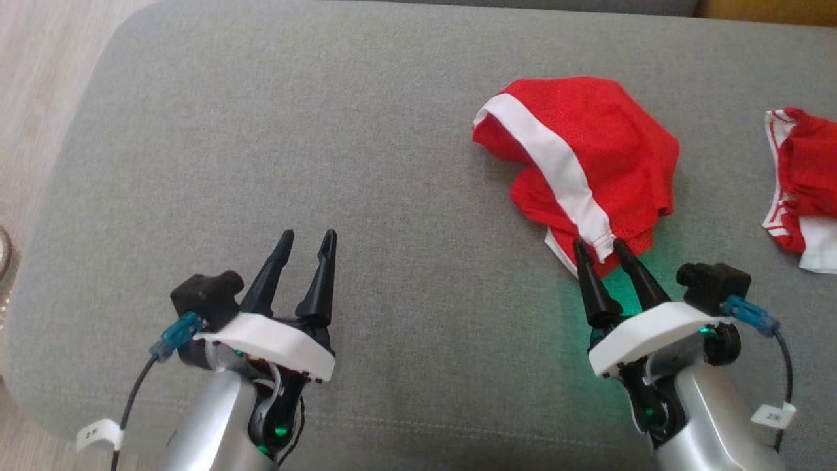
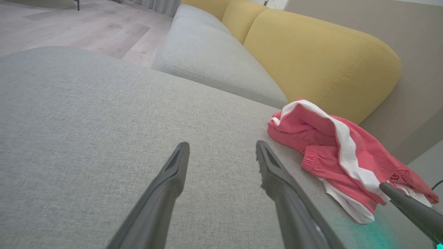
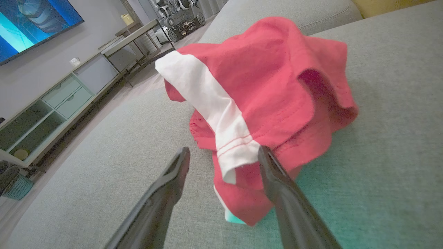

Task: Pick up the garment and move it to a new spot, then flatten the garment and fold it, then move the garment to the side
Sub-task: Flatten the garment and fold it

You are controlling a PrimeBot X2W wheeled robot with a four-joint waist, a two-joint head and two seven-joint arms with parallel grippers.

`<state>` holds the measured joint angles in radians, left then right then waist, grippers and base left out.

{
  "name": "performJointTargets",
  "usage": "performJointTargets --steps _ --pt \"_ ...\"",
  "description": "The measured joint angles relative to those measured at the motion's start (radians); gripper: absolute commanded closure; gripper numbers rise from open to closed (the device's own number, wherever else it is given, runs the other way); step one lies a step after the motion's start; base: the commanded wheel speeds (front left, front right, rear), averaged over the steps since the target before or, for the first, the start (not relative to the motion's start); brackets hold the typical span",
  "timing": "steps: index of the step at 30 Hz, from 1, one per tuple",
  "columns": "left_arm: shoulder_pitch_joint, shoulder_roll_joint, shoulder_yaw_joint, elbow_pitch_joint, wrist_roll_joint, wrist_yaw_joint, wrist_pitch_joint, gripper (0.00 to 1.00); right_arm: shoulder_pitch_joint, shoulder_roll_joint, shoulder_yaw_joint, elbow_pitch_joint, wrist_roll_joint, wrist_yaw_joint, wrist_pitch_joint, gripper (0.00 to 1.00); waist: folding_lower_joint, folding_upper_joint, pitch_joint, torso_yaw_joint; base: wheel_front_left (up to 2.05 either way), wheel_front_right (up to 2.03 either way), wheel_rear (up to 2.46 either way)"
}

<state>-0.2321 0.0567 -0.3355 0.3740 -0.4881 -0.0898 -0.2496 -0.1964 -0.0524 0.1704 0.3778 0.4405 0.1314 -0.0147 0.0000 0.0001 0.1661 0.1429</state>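
Observation:
A crumpled red garment with a white stripe lies on the grey cushion, right of centre. My right gripper is open at its near edge, with the white-striped hem hanging between the fingertips. From the right wrist the garment bulges up just ahead of the fingers. My left gripper is open over bare cushion at the lower left, well apart from the cloth. From the left wrist the garment lies off to the right, and my left gripper holds nothing.
A second red and white piece of clothing lies at the right edge of the cushion. Yellow back cushions rise behind. Wooden floor shows past the cushion's left edge. A TV cabinet stands across the room.

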Motion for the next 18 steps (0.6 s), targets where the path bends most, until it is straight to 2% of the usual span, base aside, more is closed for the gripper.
performJointTargets --steps 8,18 --pt "-0.004 -0.009 0.020 0.011 0.013 -0.016 0.000 0.00 -0.038 0.000 0.006 0.055 0.016 0.000 -0.021 0.00 0.0000 0.0000 0.012 0.021 0.00 0.00 0.00" --pt "-0.004 -0.012 0.024 0.019 0.022 -0.017 0.000 0.00 -0.035 0.000 -0.012 0.055 0.006 0.000 -0.021 0.00 0.0000 0.0000 0.001 0.010 0.00 0.00 0.00"
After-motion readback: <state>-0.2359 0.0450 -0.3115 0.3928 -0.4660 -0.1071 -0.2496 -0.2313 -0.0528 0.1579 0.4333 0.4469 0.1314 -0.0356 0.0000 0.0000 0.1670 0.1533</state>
